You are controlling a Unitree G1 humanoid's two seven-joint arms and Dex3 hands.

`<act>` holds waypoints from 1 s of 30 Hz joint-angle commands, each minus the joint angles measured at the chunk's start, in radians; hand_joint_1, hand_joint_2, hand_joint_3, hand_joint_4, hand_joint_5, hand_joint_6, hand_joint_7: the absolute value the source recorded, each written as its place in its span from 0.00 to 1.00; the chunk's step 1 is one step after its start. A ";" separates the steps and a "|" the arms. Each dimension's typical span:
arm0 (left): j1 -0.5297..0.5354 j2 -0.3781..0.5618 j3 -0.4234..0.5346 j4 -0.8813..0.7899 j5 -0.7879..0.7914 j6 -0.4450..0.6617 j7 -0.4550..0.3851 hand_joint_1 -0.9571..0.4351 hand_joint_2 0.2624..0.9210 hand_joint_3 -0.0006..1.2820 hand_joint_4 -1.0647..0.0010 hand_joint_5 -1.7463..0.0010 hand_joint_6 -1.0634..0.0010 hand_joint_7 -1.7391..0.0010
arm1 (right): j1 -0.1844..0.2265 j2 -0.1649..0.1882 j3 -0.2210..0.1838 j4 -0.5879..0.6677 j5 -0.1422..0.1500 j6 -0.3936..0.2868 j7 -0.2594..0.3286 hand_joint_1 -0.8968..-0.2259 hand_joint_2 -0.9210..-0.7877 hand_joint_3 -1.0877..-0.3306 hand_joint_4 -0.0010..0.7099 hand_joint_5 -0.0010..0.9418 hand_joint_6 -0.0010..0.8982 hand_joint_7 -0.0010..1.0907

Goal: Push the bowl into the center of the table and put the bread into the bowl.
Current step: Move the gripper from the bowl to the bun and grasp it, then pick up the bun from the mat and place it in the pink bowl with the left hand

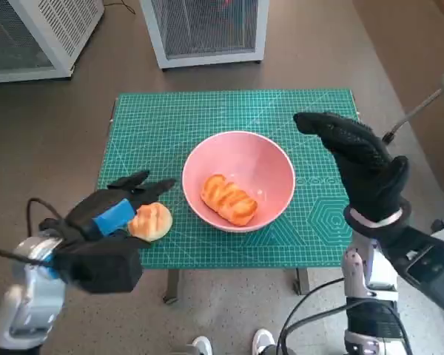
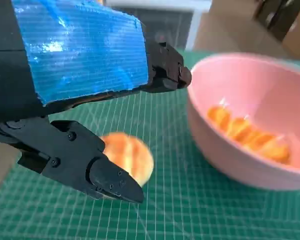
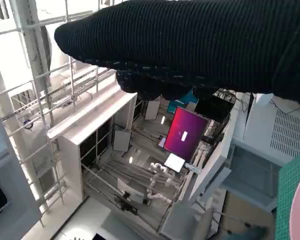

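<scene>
A pink bowl (image 1: 240,157) stands near the middle of the green cutting mat (image 1: 155,126), with a long glazed bread (image 1: 228,199) lying inside it. A round bun (image 1: 151,221) lies on the mat left of the bowl, near the front edge. My left hand (image 1: 107,218) hovers just left of the bun with its fingers spread around it, and I see no grip. In the left wrist view the bun (image 2: 130,155) sits between the black fingers (image 2: 105,177), beside the bowl (image 2: 230,160). My right hand (image 1: 359,159) is raised right of the bowl, fingers extended, holding nothing.
Two white grilled cabinets (image 1: 207,29) stand on the floor behind the table. A thin metal rod (image 1: 411,115) slants in at the right. A person's shoes (image 1: 202,345) and cables show below the table's front edge.
</scene>
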 commanded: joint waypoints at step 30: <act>-0.097 -0.020 -0.139 0.274 0.183 0.016 0.140 0.69 0.95 0.08 0.31 0.37 0.41 0.39 | 0.036 -0.018 -0.010 -0.007 0.006 0.014 0.018 0.61 0.00 0.70 0.44 0.00 0.00 0.56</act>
